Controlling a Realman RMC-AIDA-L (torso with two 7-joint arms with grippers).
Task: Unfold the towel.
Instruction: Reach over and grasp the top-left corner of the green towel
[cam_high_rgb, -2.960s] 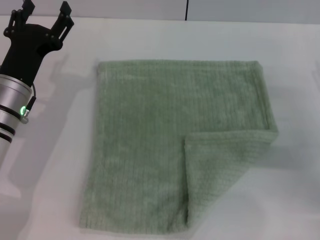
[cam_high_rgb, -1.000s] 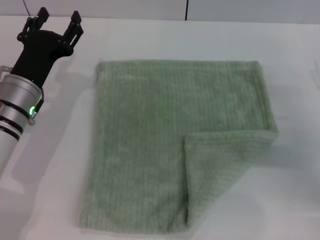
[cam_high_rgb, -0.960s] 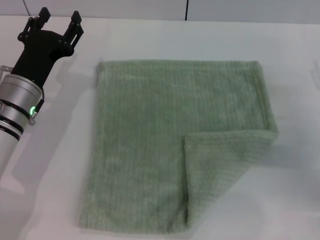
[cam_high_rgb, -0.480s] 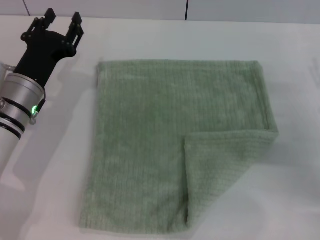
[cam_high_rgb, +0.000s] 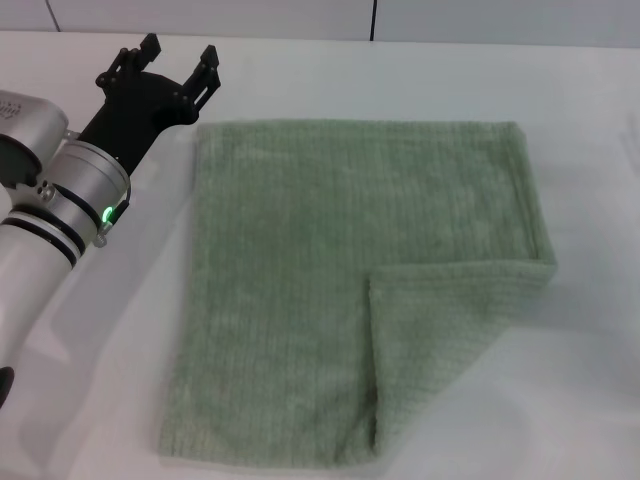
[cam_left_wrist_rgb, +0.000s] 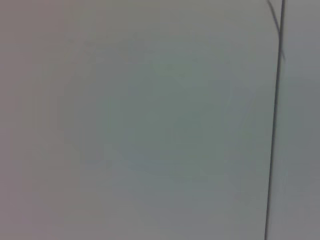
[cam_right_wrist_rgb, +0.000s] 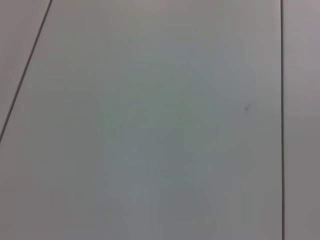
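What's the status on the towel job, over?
Left pincer open, hovering off the far left corner of the pale sage-green terry towel, not touching. Right pincer not in view. Towel flat on white table, near right corner folded over. Nothing in the way.

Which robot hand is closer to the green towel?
The left. The left gripper hangs open just beyond the towel's far left corner, not touching it. The right gripper is not in any view.
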